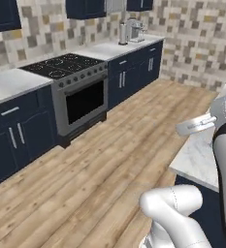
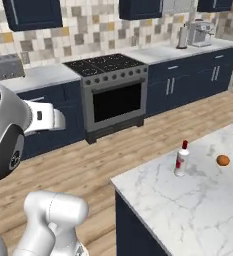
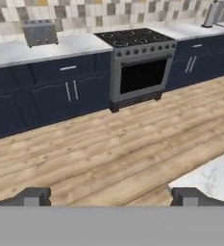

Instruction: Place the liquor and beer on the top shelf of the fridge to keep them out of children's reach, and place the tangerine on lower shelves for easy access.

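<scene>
The liquor [image 2: 181, 159], a clear bottle with a red cap and a red-and-white label, stands upright on the marble island counter [image 2: 188, 205]. The tangerine [image 2: 223, 160] lies on the same counter, a short way to the right of the bottle. My gripper [image 3: 112, 197] is open, its two dark fingertips [image 3: 34, 196] far apart with nothing between them. It hangs over the wooden floor and faces the stove, beside the island's corner [image 3: 214, 178] and well away from both things. The beer, the fridge, its top shelf and its lower shelves are out of view.
A grey stove with an oven [image 2: 113, 95] stands among dark blue cabinets [image 3: 56, 93] along the far wall. On that counter sit a toaster [image 3: 39, 32] and a coffee machine [image 2: 200, 32]. Open wooden floor [image 1: 95, 160] lies between the wall units and the island.
</scene>
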You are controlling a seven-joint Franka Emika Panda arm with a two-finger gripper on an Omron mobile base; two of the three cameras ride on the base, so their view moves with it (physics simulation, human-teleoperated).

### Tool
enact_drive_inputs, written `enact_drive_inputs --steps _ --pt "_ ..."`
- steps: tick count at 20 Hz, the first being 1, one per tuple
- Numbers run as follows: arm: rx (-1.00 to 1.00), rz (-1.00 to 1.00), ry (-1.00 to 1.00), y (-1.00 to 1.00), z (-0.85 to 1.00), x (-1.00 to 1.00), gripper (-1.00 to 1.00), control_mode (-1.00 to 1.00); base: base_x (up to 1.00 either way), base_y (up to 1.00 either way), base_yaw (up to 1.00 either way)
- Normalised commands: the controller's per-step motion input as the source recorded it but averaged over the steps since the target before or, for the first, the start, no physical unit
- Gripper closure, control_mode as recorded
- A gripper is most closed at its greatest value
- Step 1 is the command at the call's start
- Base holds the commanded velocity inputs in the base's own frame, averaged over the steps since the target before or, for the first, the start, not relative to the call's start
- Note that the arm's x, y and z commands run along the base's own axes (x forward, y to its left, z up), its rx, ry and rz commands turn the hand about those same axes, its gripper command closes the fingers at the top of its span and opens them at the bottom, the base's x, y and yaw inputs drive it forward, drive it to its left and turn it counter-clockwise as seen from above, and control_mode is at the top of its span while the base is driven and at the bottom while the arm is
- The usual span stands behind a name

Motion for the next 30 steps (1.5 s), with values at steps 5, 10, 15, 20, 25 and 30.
enact_drive_inputs --steps 5,10,15,20,25,30 --pt "0.00 0.00 0.00 0.00 0.00 0.00 -1.00 1.00 -0.01 0.14 -0.53" --pt "0.00 0.00 0.00 0.00 0.00 0.00 -1.00 1.00 0.00 0.18 -0.56" --pt "0.00 0.00 0.00 0.00 0.00 0.00 -1.00 1.00 -0.02 0.23 -0.58" --pt "0.00 0.00 0.00 0.00 0.00 0.00 -1.00 1.00 -0.12 0.43 -0.57" --pt "0.00 0.00 0.00 0.00 0.00 0.00 -1.00 1.00 -0.16 0.72 -0.59" --pt "0.00 0.00 0.00 0.00 0.00 0.00 -1.00 1.00 -0.31 0.80 -0.59"
